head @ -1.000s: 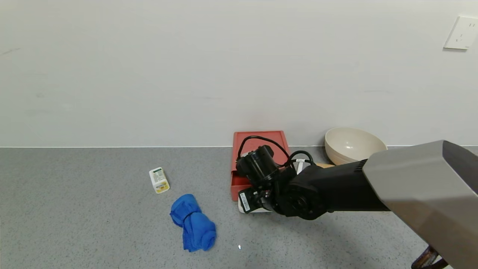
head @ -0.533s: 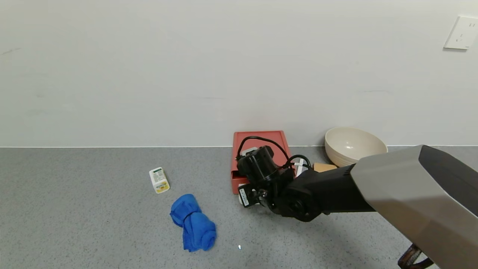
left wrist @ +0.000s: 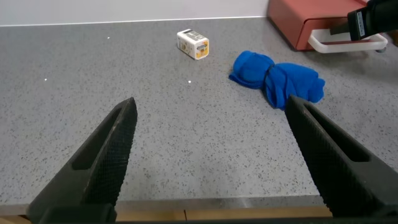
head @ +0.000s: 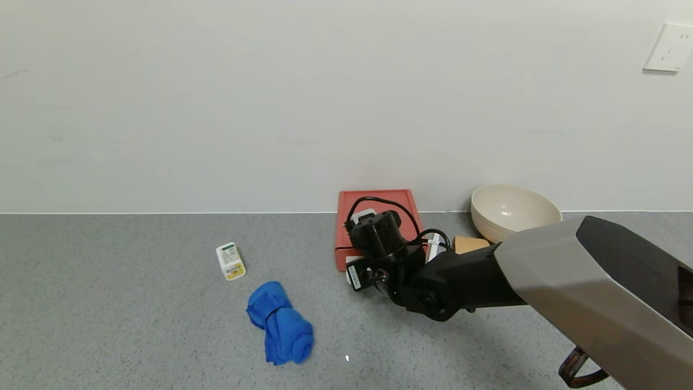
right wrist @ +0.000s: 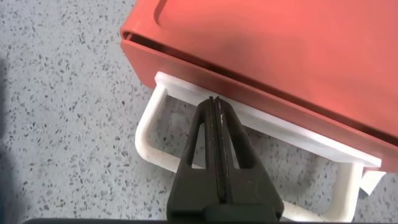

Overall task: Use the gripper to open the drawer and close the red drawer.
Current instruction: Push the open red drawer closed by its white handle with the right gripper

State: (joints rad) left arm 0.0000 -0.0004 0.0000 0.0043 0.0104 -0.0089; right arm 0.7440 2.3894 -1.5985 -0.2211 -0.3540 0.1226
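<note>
The salmon-red drawer box (head: 374, 205) stands against the back wall, and its white loop handle (head: 350, 272) faces me. In the right wrist view the drawer (right wrist: 280, 50) sits almost fully in its case. My right gripper (right wrist: 215, 102) is shut and empty, inside the handle loop (right wrist: 148, 140), with its tips against the white bar on the drawer front. In the head view the wrist camera (head: 379, 238) hides the fingers. My left gripper (left wrist: 210, 102) is open and empty, well above the counter's front edge, far from the drawer (left wrist: 305, 22).
A rolled blue cloth (head: 280, 322) and a small white-and-yellow box (head: 230, 261) lie left of the drawer. A beige bowl (head: 511, 211) stands to its right by the wall, with a tan object (head: 468, 244) before it. The right arm crosses the counter's right side.
My right gripper has moved toward the wall, pressing on the handle. The drawer has slid back into its case, from well out to almost fully in.
</note>
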